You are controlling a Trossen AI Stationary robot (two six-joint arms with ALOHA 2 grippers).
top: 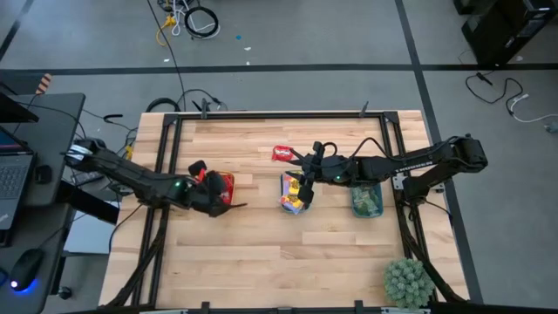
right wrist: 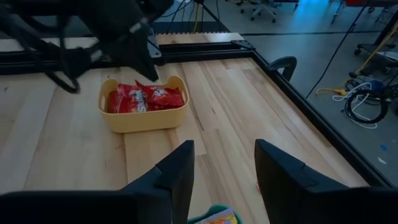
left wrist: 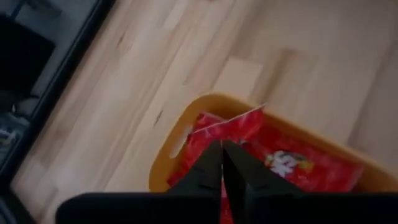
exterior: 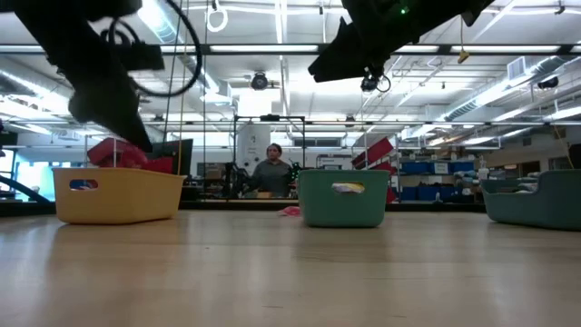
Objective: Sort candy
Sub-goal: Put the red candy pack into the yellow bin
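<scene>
Butcher-block table: our left gripper (left wrist: pixel 222 163), fingers closed with a red packet (left wrist: pixel 239 124) at their tips, hovers over the yellow tray (top: pixel 228 185). Our right gripper (right wrist: pixel 224 165), open and empty, hangs above the middle tray (top: pixel 286 185). One loose packet (top: pixel 283 153) remains; light, slippery, best pinched by an edge.

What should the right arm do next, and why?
Probably reach for the loose red candy on the table. The right gripper hangs open and empty over the middle tray, while the left gripper, fingers together, is at the yellow tray of red packets, where that candy seems to belong.
</scene>
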